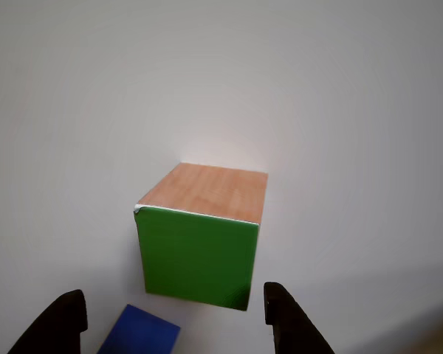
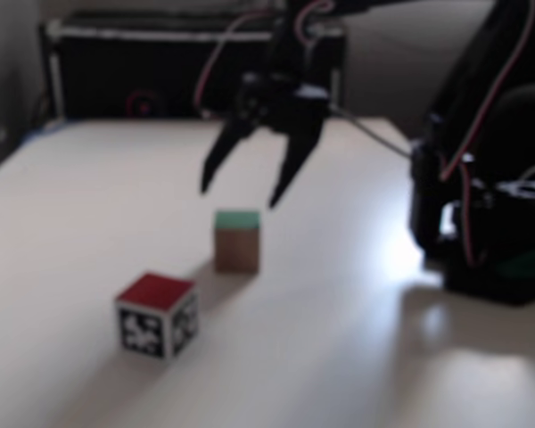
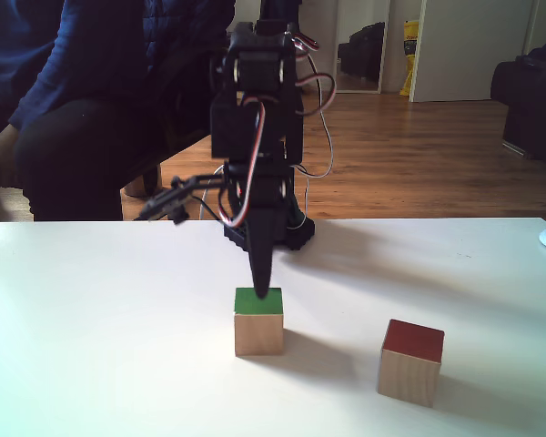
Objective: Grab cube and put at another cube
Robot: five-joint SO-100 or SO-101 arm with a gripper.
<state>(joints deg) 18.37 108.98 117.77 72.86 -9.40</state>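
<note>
The light-brown wooden cube with a green face (image 2: 237, 239), mid-frame, looks rigid, light and smooth-sided. The black two-finger gripper (image 2: 238, 193) hangs above it, jaws spread wide and empty. Pinching two opposite wooden sides should hold best.

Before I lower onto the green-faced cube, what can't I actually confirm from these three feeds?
- Gripper height above the cube: in a fixed view the finger overlaps the cube's green top, so contact cannot be told.
- Another cube: the other view's bottom edge cuts it off.
- Another cube's patterned face: too blurred to read.
- Fingertips: cropped by the frame in the other view.
</note>
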